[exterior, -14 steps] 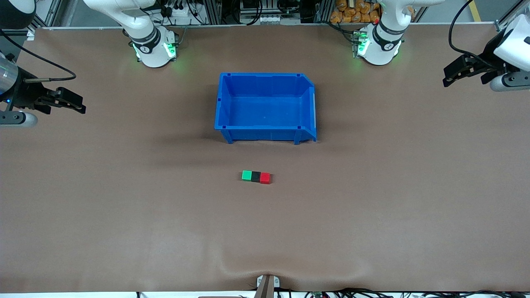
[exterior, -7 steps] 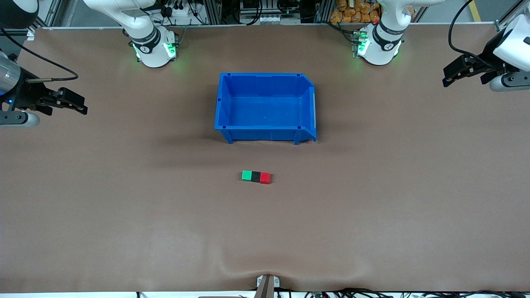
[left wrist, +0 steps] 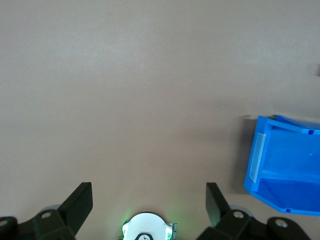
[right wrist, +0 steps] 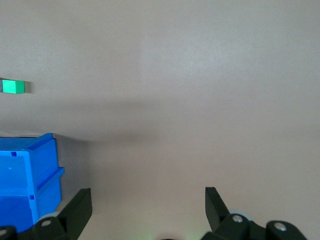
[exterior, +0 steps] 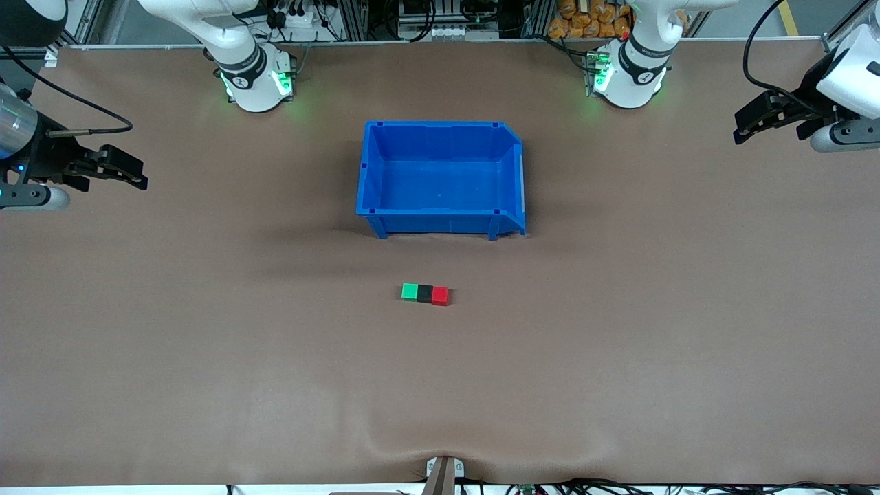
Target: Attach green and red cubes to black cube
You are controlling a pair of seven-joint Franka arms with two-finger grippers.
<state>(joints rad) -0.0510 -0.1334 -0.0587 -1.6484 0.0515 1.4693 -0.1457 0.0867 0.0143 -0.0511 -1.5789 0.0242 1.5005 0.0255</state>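
Observation:
A green cube point(exterior: 410, 291), a black cube point(exterior: 425, 293) and a red cube point(exterior: 440, 295) lie touching in one row on the brown table, nearer to the front camera than the blue bin. The black cube is in the middle. The green cube also shows in the right wrist view point(right wrist: 13, 86). My right gripper point(exterior: 134, 176) is open and empty, held in the air at the right arm's end of the table. My left gripper point(exterior: 742, 128) is open and empty, held in the air at the left arm's end of the table. Both are well away from the cubes.
An empty blue bin point(exterior: 512, 155) stands at the table's middle, between the arm bases and the cubes; it also shows in the left wrist view point(left wrist: 265, 145) and the right wrist view point(right wrist: 42, 165). A small mount point(exterior: 443, 471) sits at the table's front edge.
Both grippers have barely moved in the front view. The cubes and the bin have not moved.

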